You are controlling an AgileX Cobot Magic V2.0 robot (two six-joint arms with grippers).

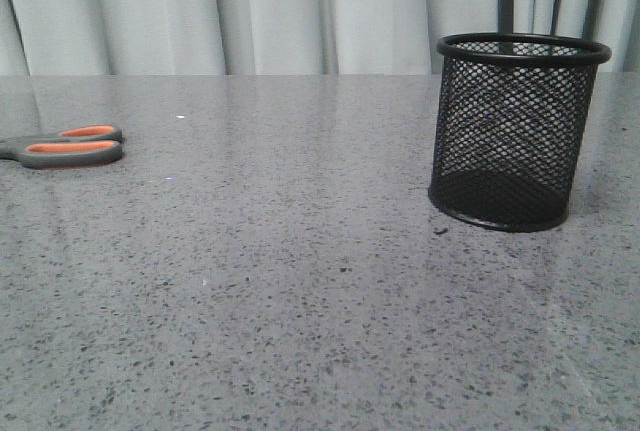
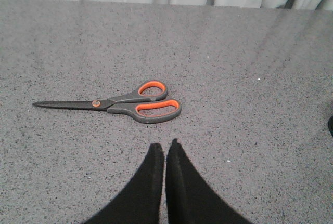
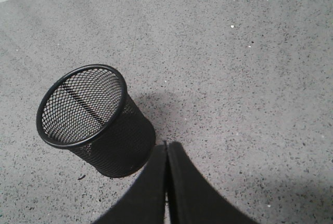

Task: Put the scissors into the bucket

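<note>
The scissors (image 1: 65, 146) lie flat on the grey speckled table at the far left, grey handles with orange lining, blades cut off by the frame edge. In the left wrist view the whole scissors (image 2: 125, 104) show, closed. My left gripper (image 2: 165, 148) is shut and empty, a short way from the handles. The bucket (image 1: 515, 131), a black wire-mesh cup, stands upright at the right and looks empty in the right wrist view (image 3: 91, 117). My right gripper (image 3: 166, 147) is shut and empty, well above the table. Neither gripper shows in the front view.
The grey speckled table (image 1: 300, 281) stretches between scissors and bucket. A pale curtain (image 1: 250, 11) hangs behind its far edge.
</note>
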